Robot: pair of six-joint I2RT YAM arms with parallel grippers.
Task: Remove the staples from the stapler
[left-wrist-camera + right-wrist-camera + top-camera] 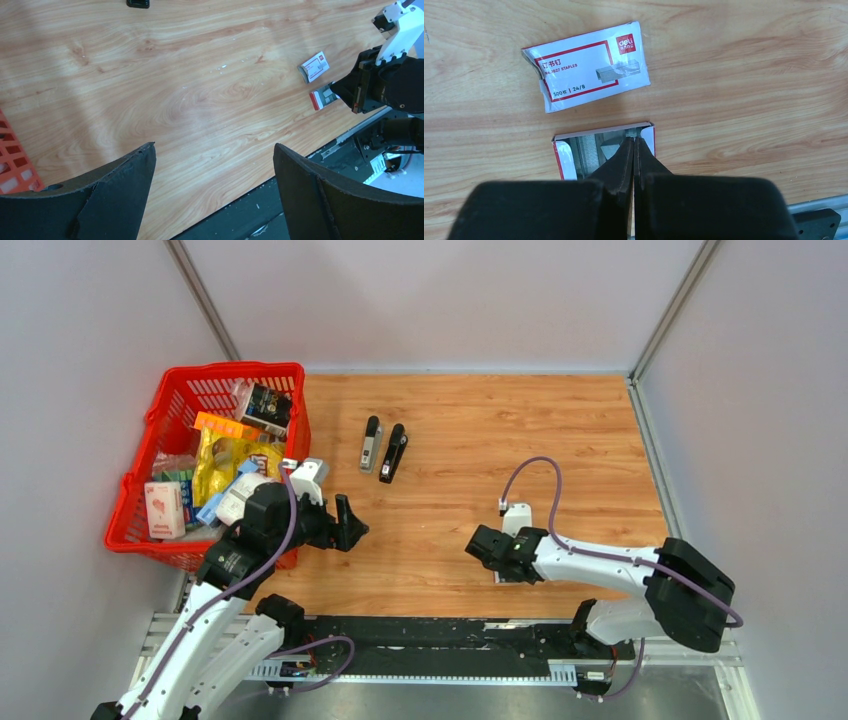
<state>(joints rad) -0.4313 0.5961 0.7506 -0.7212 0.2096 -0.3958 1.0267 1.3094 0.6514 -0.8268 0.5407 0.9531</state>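
Note:
One grey and one black stapler, one (371,443) beside the other (393,452), lie shut on the wooden table at the back middle. My left gripper (350,525) is open and empty above the table, well short of them; its fingers (125,185) frame bare wood. My right gripper (634,141) is shut, its tips inside an open red-and-white staple tray (561,155). Silvery ribbed staples (586,150) lie in that tray. I see nothing between the jaws. The tray's white-and-red sleeve (586,65) lies just beyond it.
A red basket (215,375) full of packets stands at the left, next to my left arm. The tray (320,97) and sleeve (315,66) sit near the table's front edge, where a black rail (450,635) runs.

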